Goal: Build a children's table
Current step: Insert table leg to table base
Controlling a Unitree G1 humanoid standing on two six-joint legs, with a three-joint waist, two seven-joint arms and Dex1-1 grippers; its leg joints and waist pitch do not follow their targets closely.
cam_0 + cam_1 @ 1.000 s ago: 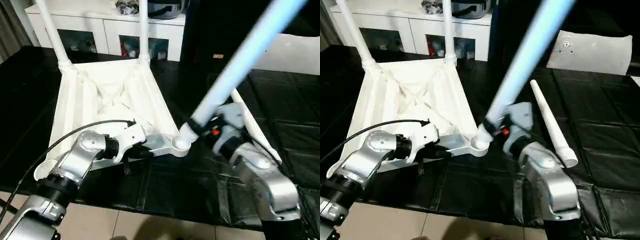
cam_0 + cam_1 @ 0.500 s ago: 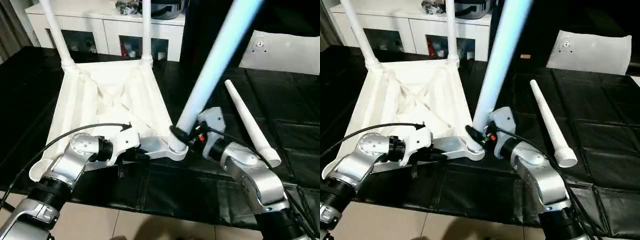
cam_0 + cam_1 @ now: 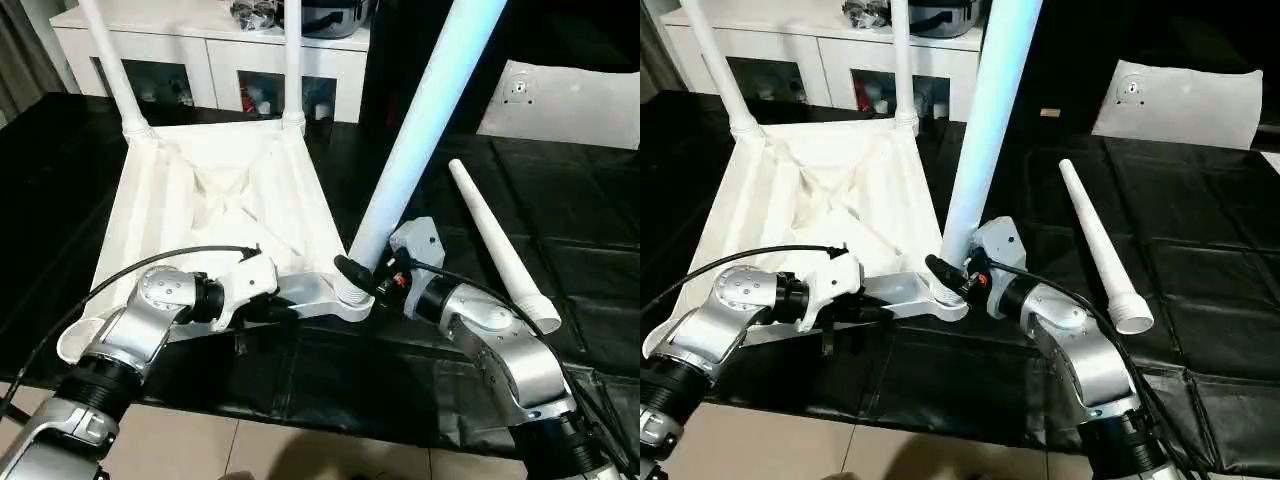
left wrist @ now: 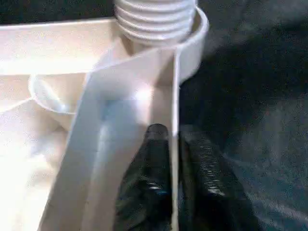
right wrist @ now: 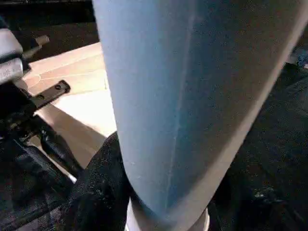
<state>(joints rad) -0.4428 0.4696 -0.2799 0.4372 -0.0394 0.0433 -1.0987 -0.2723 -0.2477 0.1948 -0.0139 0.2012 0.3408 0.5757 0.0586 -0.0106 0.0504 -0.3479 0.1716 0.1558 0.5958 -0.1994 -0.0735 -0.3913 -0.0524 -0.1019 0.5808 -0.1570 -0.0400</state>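
The children's table top point(image 3: 210, 200) lies upside down on the black mat, ribbed underside up. Two white legs point(image 3: 110, 60) point(image 3: 291, 60) stand in its far corner sockets. My right gripper point(image 3: 365, 275) is shut on the base of a third leg point(image 3: 420, 130), which rises steeply, leaning slightly right. Its threaded end point(image 4: 156, 19) sits in the near right socket point(image 3: 350, 295). My left gripper point(image 4: 175, 139) is shut on the thin near rim wall of the table top, one finger on each side, just beside that socket. A fourth leg point(image 3: 495, 245) lies loose on the mat to the right.
A white cabinet with glass doors point(image 3: 220, 60) stands behind the table top. A flat white panel point(image 3: 570, 100) lies at the back right. The mat's front edge point(image 3: 300, 400) runs just below my forearms, with floor beyond. A black cable point(image 3: 150, 265) arcs over my left wrist.
The held leg has swung from a strong rightward lean to nearly upright, its end going into the near right socket. My right gripper came in with it. The left gripper stayed on the rim.
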